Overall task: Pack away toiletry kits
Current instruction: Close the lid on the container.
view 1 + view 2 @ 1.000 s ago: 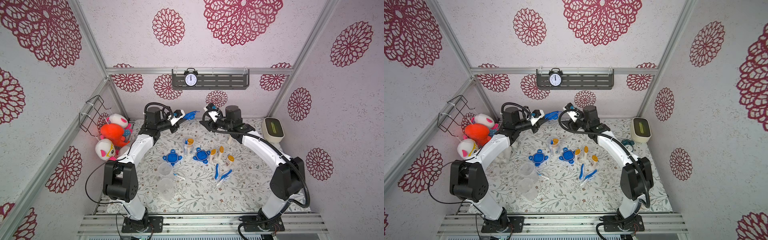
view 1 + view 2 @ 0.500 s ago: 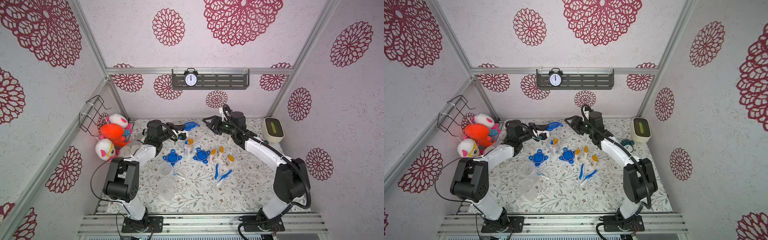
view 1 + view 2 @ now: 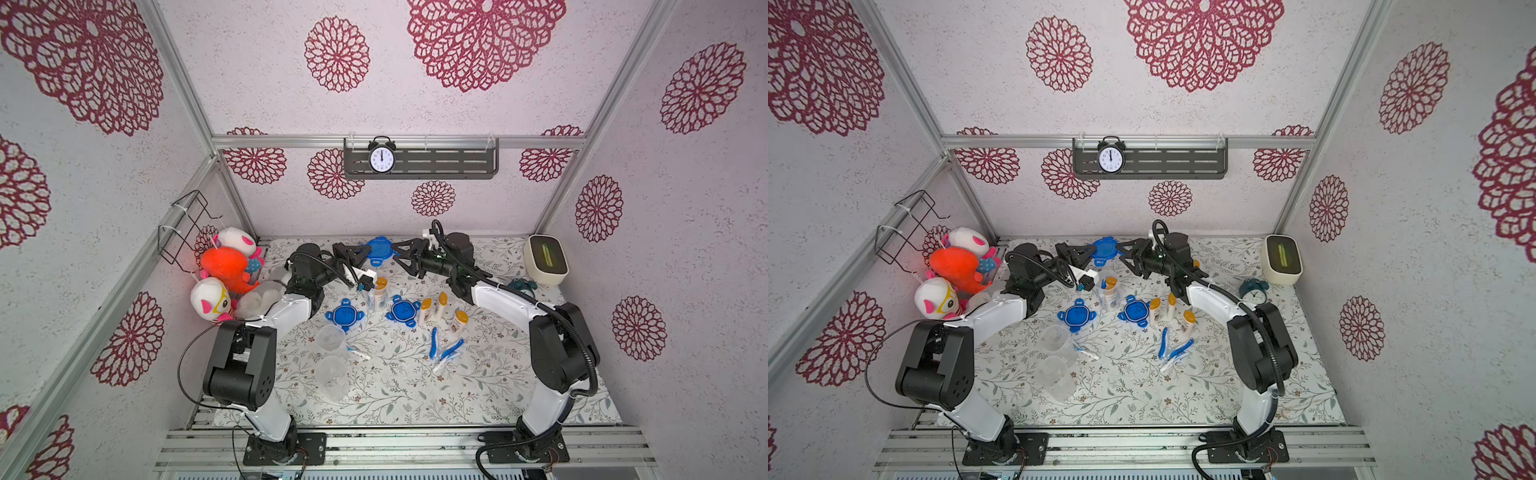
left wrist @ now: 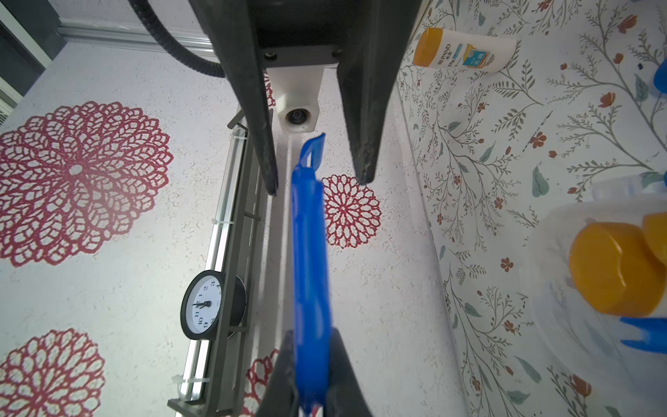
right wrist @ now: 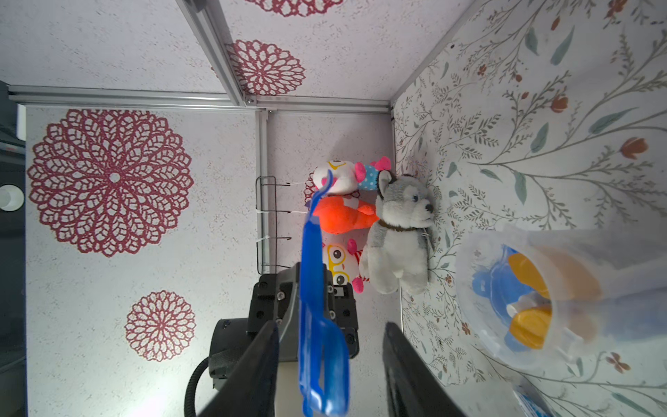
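Note:
A blue lid [image 3: 377,248] [image 3: 1104,248] hangs edge-on in the air at the back middle. My left gripper [image 3: 362,253] [image 4: 312,346] is shut on one edge of the lid [image 4: 310,234]. My right gripper [image 3: 398,252] [image 5: 330,326] faces it, open, with its fingers either side of the lid's [image 5: 312,252] far edge and not touching it. Below stands a clear cup [image 3: 376,293] [image 5: 523,296] holding orange-capped bottles. Two more blue lids [image 3: 345,314] [image 3: 403,309], two empty cups [image 3: 330,338] [image 3: 332,376], loose bottles [image 3: 441,303] and blue toothbrushes [image 3: 451,349] lie on the mat.
Plush toys [image 3: 224,266] and a grey husky [image 5: 397,231] crowd the back left corner under a wire basket [image 3: 187,228]. A teal alarm clock [image 3: 521,284] and a cream box [image 3: 545,259] sit at the back right. A black clock [image 3: 381,160] stands on the wall shelf.
Both arms have come down from a raised pose. The left gripper lowered the lid slightly and turned it; the right gripper moved up to the lid's far edge and its jaws narrowed.

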